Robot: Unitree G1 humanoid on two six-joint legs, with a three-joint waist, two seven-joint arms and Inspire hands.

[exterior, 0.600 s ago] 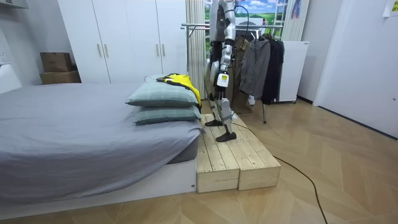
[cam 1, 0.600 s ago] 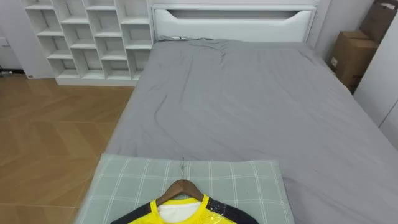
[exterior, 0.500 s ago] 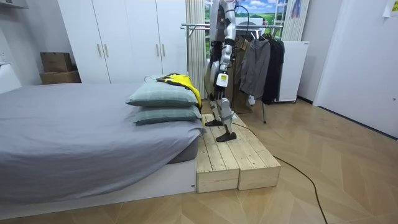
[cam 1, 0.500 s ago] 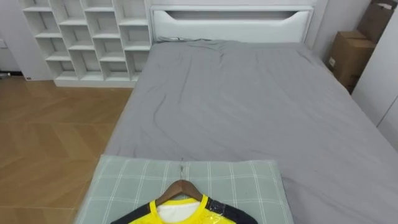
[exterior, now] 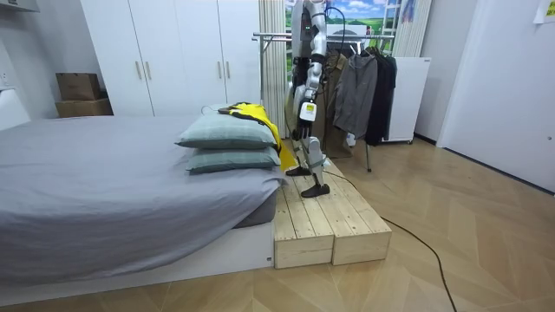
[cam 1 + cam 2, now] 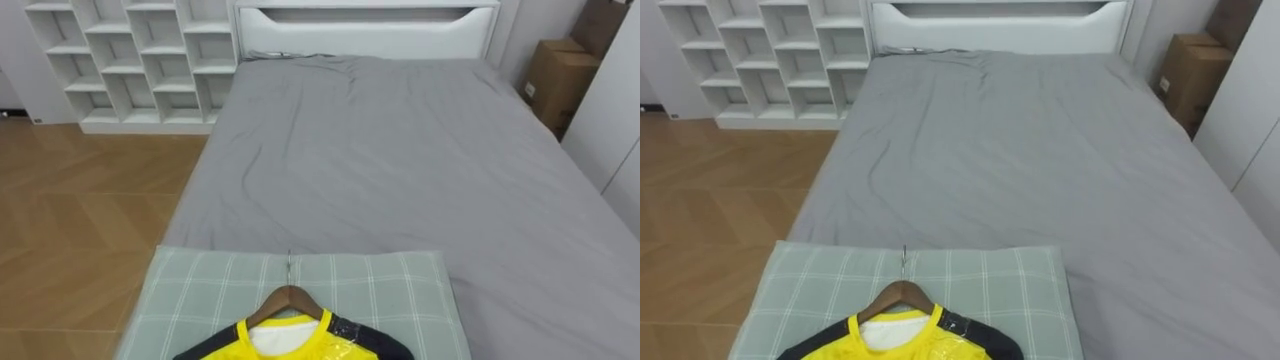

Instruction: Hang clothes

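A yellow shirt (image 6: 290, 345) with dark sleeves lies on a wooden hanger (image 6: 288, 300), whose metal hook points toward the headboard. It rests on the top one of two green checked pillows (image 6: 200, 290) at the foot of the grey bed (image 6: 400, 170). In the room view the shirt (image 5: 251, 111) drapes over the pillows' edge right in front of me. I stand upright on a wooden platform (image 5: 321, 221) facing the bed. My left hand (image 5: 304, 111) hangs at my side just beyond the shirt. A clothes rail (image 5: 277, 36) runs behind me.
Dark garments (image 5: 364, 87) hang on the rail behind me. White cube shelves (image 6: 130, 50) stand at the far left of the bed over wooden floor. A cardboard box (image 6: 550, 70) sits at the far right by a white wardrobe.
The eye view has tipped down a little, so the bed and pillow sit higher in the picture. The shirt now hangs lower over the pillows' edge.
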